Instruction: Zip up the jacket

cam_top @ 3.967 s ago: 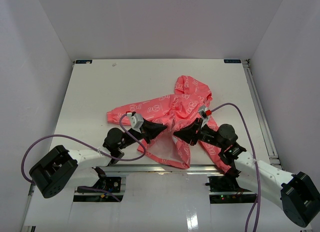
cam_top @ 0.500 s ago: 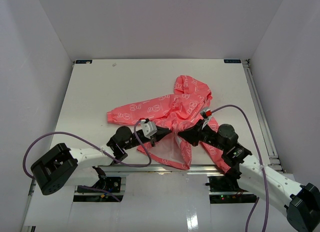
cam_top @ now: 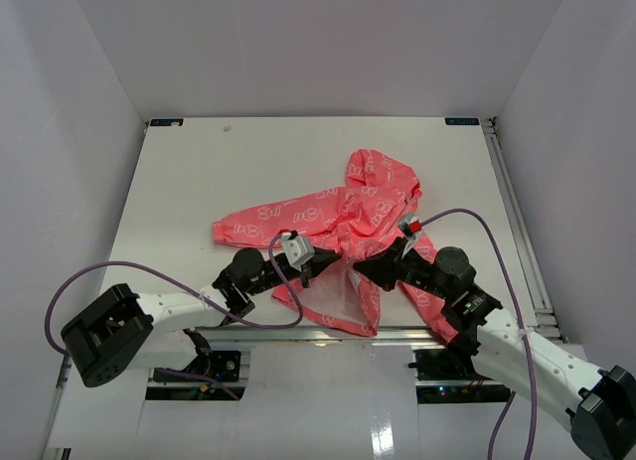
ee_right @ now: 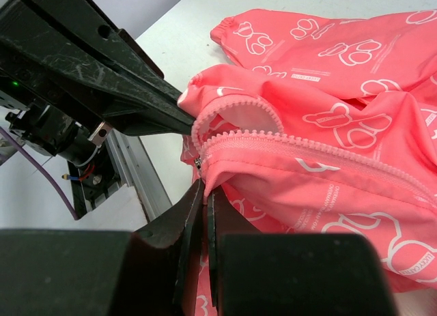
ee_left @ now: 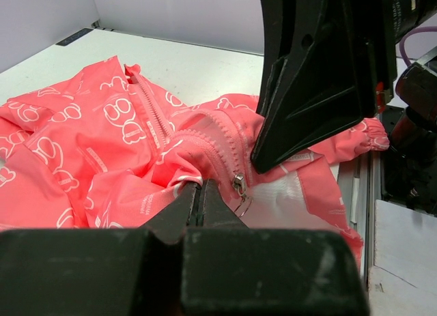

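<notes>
The coral-pink jacket [cam_top: 343, 217] with white prints lies crumpled mid-table, hood at the back, its hem spread toward the arms with the white lining [cam_top: 338, 286] showing. My left gripper [cam_top: 320, 265] is shut and pinches the jacket's front edge [ee_left: 171, 159] at its tips [ee_left: 199, 186], just left of the metal zipper slider [ee_left: 238, 183] with its ring pull. My right gripper [cam_top: 364, 267] is shut on a fold of the jacket [ee_right: 293, 173] below the zipper teeth [ee_right: 307, 142], its tips [ee_right: 205, 190] beside the slider [ee_right: 199, 163]. The two grippers face each other, almost touching.
The table's near metal rail [cam_top: 397, 333] runs just under the jacket's hem. White walls enclose the table on three sides. The left sleeve [cam_top: 253, 222] stretches left. Purple cables [cam_top: 149, 271] loop off both arms.
</notes>
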`<state>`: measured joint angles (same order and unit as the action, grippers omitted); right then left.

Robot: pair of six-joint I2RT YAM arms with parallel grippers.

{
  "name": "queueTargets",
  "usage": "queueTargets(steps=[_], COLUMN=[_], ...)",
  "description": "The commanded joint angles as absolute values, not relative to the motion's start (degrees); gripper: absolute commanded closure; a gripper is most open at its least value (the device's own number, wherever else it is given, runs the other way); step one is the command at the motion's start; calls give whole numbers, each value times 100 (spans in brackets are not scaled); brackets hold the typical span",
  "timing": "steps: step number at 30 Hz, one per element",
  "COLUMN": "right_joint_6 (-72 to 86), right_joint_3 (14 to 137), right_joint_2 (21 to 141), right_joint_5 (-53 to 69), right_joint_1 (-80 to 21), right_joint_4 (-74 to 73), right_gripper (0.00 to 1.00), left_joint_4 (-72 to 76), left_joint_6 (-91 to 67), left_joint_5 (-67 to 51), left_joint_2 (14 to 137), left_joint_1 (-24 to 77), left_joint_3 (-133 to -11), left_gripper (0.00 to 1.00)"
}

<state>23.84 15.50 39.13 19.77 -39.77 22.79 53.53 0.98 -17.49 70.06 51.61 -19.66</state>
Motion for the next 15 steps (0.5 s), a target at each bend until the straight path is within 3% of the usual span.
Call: queueTargets(steps=[1, 15], right_joint_6=[2353, 2422], right_joint_3=[1681, 1903], right_joint_2=[3764, 3769], right_joint_5=[2223, 1669], right_joint_1=[-3981, -3979], right_joint_4=[2815, 2487], right_gripper=[92, 92], left_joint_4=[4987, 4978], left_joint_6=[53, 417], left_joint_5=[-1476, -2157], left_joint_2=[7030, 6917], left_joint_1=[5194, 5223], left_joint_3=[-2178, -2060], left_gripper=[100, 100])
